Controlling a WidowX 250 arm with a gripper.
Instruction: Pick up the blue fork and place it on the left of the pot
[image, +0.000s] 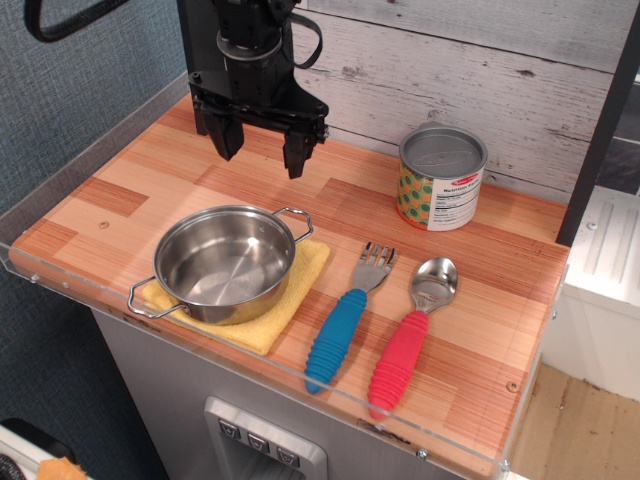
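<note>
The blue fork (344, 323) lies flat on the wooden counter, right of the pot, with its grey tines pointing to the back. The steel pot (225, 262) sits on a yellow cloth (300, 282) at the front left. My black gripper (260, 158) hangs open and empty above the counter behind the pot, well apart from the fork.
A red-handled spoon (410, 340) lies just right of the fork. A printed tin can (441, 178) stands at the back right. A clear plastic rim (250, 362) runs along the counter's front and left edges. A plank wall stands behind.
</note>
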